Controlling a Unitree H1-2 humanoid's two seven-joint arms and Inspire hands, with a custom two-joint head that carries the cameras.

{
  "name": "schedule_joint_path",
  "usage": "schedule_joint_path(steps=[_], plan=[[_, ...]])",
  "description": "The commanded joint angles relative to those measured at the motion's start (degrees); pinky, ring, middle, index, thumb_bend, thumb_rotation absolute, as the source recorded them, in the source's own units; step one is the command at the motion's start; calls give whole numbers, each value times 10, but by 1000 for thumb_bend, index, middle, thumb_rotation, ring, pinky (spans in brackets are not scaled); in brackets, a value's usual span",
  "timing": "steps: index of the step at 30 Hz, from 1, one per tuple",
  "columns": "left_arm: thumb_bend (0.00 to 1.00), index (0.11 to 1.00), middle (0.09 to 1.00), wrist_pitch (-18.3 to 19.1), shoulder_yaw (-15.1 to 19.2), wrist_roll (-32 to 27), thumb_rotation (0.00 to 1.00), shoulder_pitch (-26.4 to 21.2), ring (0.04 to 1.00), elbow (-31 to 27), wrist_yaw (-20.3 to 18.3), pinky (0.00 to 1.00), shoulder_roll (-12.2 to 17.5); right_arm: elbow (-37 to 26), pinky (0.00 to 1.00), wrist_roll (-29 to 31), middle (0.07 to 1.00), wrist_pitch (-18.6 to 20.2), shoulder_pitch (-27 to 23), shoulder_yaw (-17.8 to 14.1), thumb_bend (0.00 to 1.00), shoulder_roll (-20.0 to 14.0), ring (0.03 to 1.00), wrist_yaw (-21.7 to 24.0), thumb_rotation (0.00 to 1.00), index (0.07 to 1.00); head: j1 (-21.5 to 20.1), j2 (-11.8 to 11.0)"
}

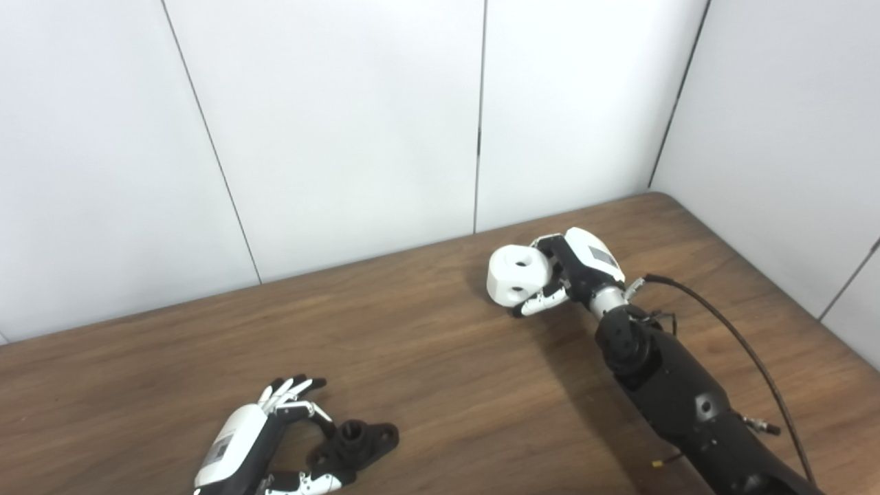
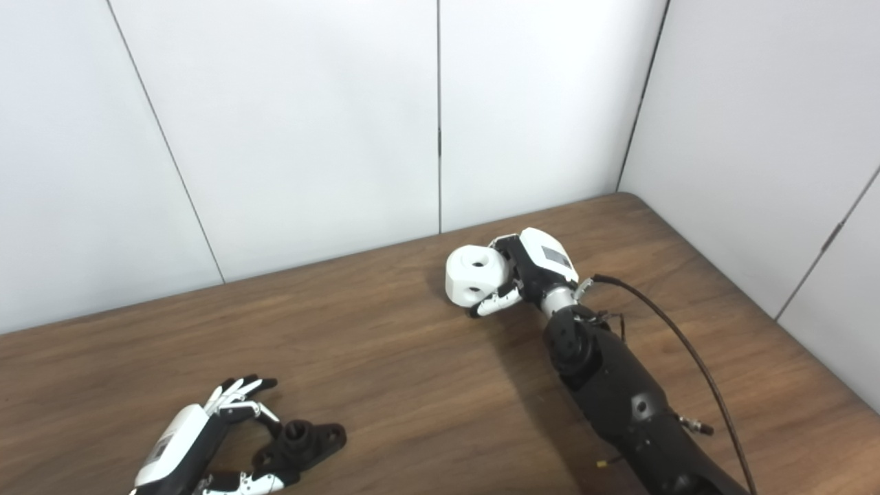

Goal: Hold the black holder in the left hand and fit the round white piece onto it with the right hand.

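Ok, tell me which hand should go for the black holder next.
Left. The left hand already sits beside the black holder on the table, fingers spread, while the right hand is far off and full with the round white piece.

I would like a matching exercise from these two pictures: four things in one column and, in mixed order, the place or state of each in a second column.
Column one:
1. round white piece
2. black holder
3. left hand
4. right hand

Column two:
A. fingers spread at the near left, beside the holder
B. lying on the wooden table, near edge
C. closed around the white piece
D. gripped at the far side of the table, hole facing up

Pairs: 1-D, 2-B, 3-A, 4-C
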Motion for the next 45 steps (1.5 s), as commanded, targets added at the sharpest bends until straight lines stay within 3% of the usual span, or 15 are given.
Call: schedule_joint_path(steps=[1,8,18,31,37,45], plan=[[520,486,902,30,-18,10,47,46,970,31,-52,1000,16,-27,644,0,739,5,-4,-4,519,0,749,9,132,481,2,1],[521,486,901,28,-18,16,48,42,968,38,-47,1000,16,-120,657,14,744,1,-5,-26,518,3,755,22,129,481,25,9],[522,485,904,34,-20,25,50,34,975,46,-44,1000,7,-270,724,32,744,28,-12,-53,520,-1,779,88,131,481,74,20],[523,485,899,53,-21,36,53,32,978,37,-46,1000,-6,-370,640,23,736,32,11,-19,518,13,745,163,129,480,124,37],[523,485,902,59,-22,39,53,30,987,35,-50,1000,-12,-390,591,27,728,15,20,9,519,23,724,186,127,480,135,45],[523,484,903,59,-23,39,54,28,989,39,-49,1000,-21,-399,611,25,730,12,29,45,522,51,734,212,128,480,147,50]])
